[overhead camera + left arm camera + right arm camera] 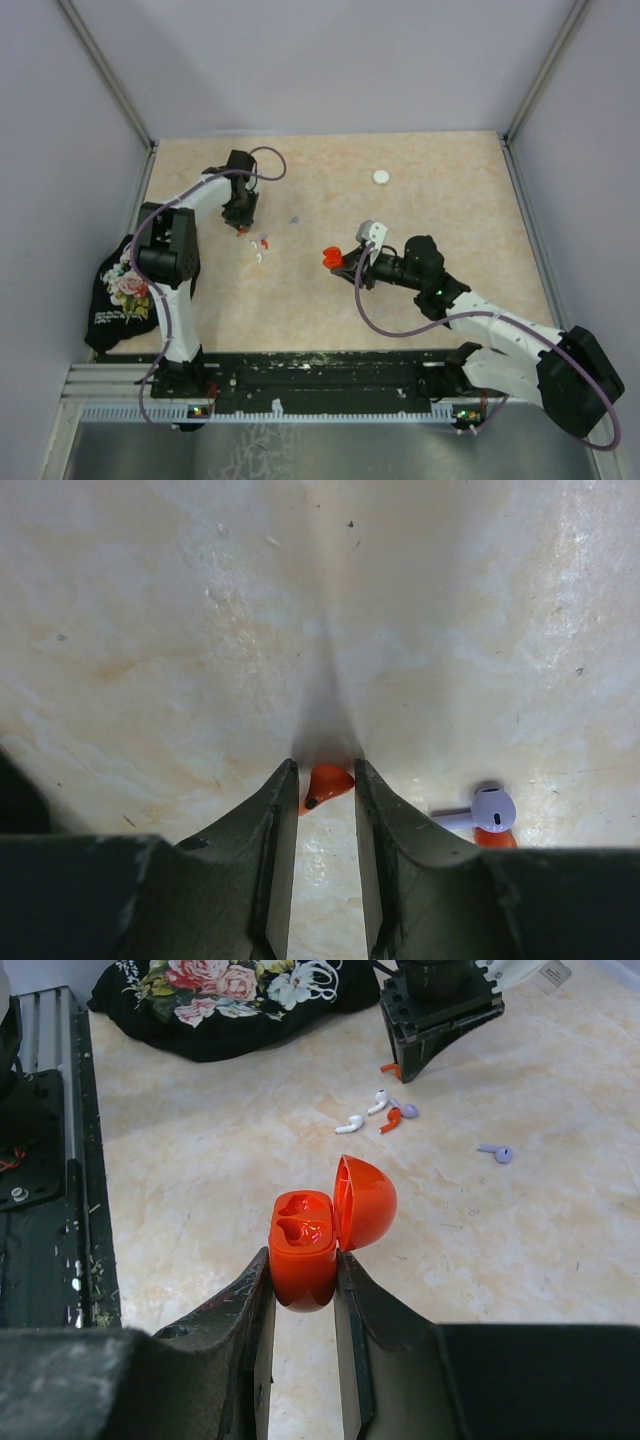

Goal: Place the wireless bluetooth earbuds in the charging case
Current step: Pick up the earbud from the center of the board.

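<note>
My left gripper point(327, 772) points down at the table on the left point(240, 222). A red earbud point(328, 783) lies between its fingertips but is not yet gripped. My right gripper point(305, 1260) is shut on the red charging case point(303, 1245), held above the table's middle point(332, 256). The case's lid point(366, 1200) stands open and both wells are empty. More earbuds lie loose between the arms: white ones point(350, 1123), a red one point(390, 1120) and a lilac one point(410, 1111). Another lilac earbud point(497, 1151) lies apart.
A white round case point(381, 177) sits on the far middle of the table. A black floral cloth point(120, 290) lies at the left edge beside the left arm's base. Grey walls close in the table point(450, 200) on three sides.
</note>
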Action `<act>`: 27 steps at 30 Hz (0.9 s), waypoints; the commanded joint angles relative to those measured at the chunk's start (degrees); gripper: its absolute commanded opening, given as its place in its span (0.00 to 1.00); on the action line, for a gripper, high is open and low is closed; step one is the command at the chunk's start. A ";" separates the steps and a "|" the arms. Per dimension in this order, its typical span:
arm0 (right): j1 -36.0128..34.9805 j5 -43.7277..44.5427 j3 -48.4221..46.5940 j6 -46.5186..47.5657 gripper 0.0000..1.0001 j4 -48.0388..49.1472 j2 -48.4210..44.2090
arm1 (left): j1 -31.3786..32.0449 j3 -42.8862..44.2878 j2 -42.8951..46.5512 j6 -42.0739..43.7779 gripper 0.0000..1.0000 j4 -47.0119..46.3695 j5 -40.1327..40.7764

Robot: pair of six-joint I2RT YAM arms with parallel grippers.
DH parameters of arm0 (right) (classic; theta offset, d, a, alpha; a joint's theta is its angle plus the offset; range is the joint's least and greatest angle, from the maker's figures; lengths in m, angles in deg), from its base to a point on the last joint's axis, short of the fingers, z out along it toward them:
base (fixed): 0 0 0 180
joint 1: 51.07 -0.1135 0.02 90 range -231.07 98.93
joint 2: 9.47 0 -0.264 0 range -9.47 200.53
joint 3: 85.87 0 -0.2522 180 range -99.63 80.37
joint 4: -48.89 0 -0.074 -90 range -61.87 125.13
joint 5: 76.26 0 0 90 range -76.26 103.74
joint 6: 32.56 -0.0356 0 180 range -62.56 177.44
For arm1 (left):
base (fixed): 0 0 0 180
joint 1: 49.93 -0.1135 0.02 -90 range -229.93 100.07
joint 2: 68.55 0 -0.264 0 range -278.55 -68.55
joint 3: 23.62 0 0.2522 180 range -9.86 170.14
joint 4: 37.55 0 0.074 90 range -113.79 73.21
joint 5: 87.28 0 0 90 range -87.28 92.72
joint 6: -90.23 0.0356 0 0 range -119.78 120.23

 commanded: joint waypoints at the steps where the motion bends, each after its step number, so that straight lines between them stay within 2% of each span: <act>1: -0.28 -0.01 -2.46 -0.10 0.00 2.34 -1.37 | 0.06 0.60 -2.12 1.03 0.35 3.55 -1.24; 12: -0.28 -0.81 -3.22 0.17 0.00 1.73 -0.80 | 0.06 0.64 -2.57 1.73 0.32 5.60 -3.41; 27: -0.32 -0.99 -3.29 0.16 0.00 1.54 -1.25 | 0.06 -1.11 0.37 0.80 0.19 4.43 -3.34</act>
